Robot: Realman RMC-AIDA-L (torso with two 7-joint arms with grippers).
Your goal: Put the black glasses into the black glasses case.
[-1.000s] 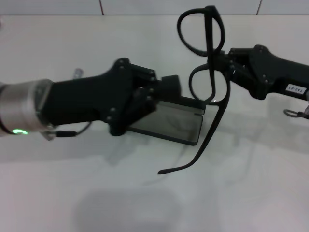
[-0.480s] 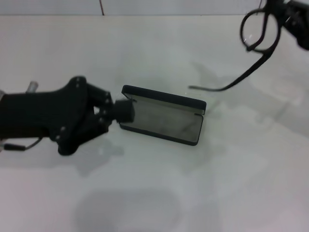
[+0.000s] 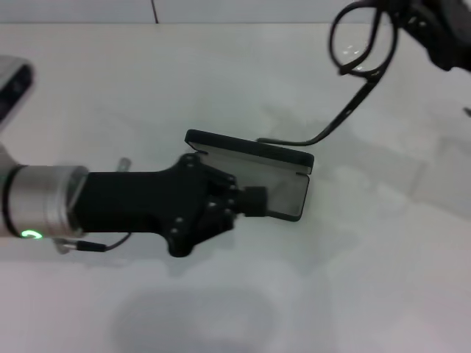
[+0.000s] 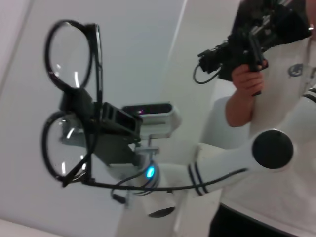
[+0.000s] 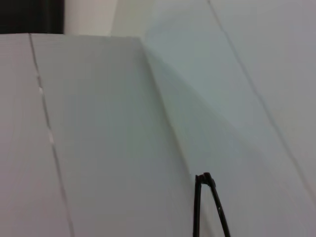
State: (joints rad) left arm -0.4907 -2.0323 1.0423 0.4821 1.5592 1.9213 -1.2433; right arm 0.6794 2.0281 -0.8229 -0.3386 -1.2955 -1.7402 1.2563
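The black glasses case (image 3: 288, 185) lies open on the white table, grey lining up, its lid edge (image 3: 246, 145) toward the back. My left gripper (image 3: 254, 200) hovers high over the case's front part, fingers together and holding nothing. The black glasses (image 3: 362, 45) hang in the air at the back right, above and beyond the case. One temple arm (image 3: 324, 132) trails down toward the lid. My right gripper (image 3: 403, 18) is shut on their frame. In the left wrist view the glasses (image 4: 71, 54) show both lenses, clamped by the right gripper (image 4: 96, 118). The right wrist view catches only the temple tips (image 5: 205, 197).
The white table (image 3: 221, 81) spreads around the case. A pale device (image 3: 13, 82) sits at the far left edge. In the left wrist view a person (image 4: 256, 74) holding a black device stands behind my white body (image 4: 256, 153).
The right gripper carried the glasses from above the case up to the back right, then a little back left. The left arm drew back left, then moved over the case's front.
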